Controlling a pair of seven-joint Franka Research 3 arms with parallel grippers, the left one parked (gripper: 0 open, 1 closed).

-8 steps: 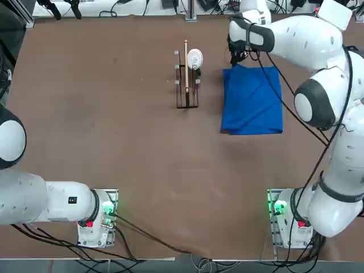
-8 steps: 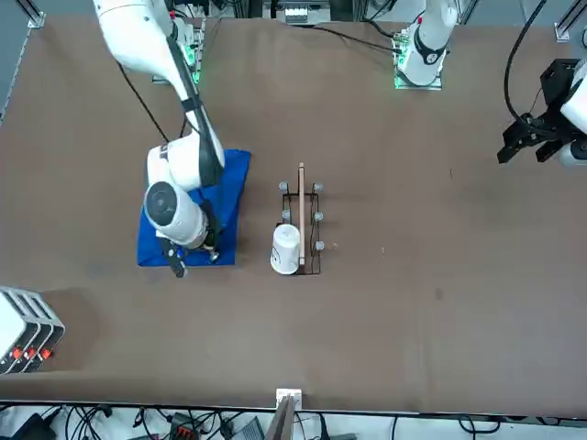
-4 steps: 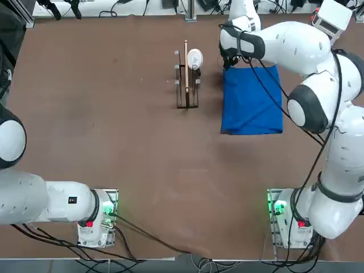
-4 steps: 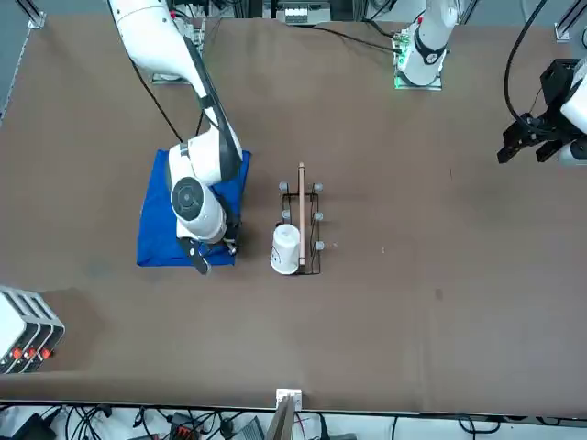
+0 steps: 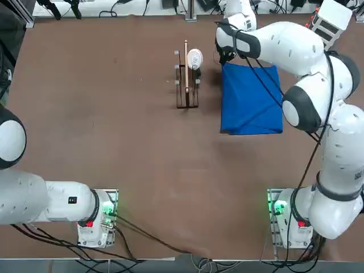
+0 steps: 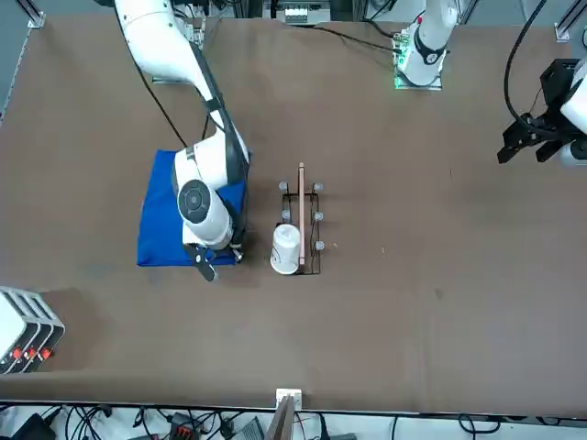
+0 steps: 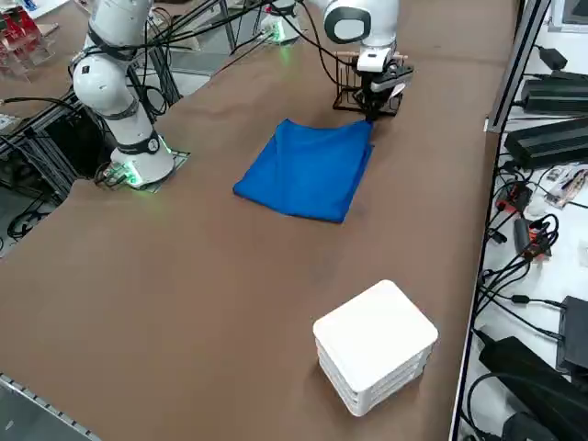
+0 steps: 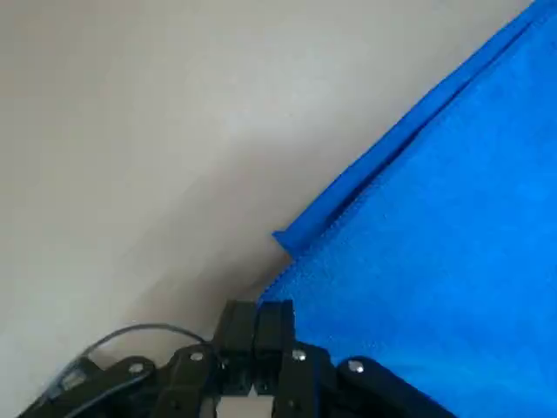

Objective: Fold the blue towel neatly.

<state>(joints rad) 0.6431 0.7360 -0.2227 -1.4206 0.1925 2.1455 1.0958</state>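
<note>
Blue towel [image 5: 250, 99] is the landmark here, so everything is placed by it, from left to right as seen from overhead. Well to the towel's left is a dark wire rack [image 5: 183, 85] with small pale knobs along its sides. A slim pale rod [image 6: 302, 215] runs lengthwise along it, and a white cylinder [image 6: 285, 249] sits at the rack's right side.

Next, by the towel's far-left corner, is the right gripper [image 8: 257, 306]. Its two fingers are together, side by side (whether they touch the cloth, I cannot tell). The towel itself lies on the brown table [image 7: 220, 285], roughly rectangular, with more than one layer of cloth showing along an edge.

The right arm [image 5: 318, 85] reaches over the towel's far part and bends down its right side to a base [image 5: 290, 213] nearer the robot. Beyond the towel, farther right, stands a stack of white squarish pieces [image 7: 377, 340].
</note>
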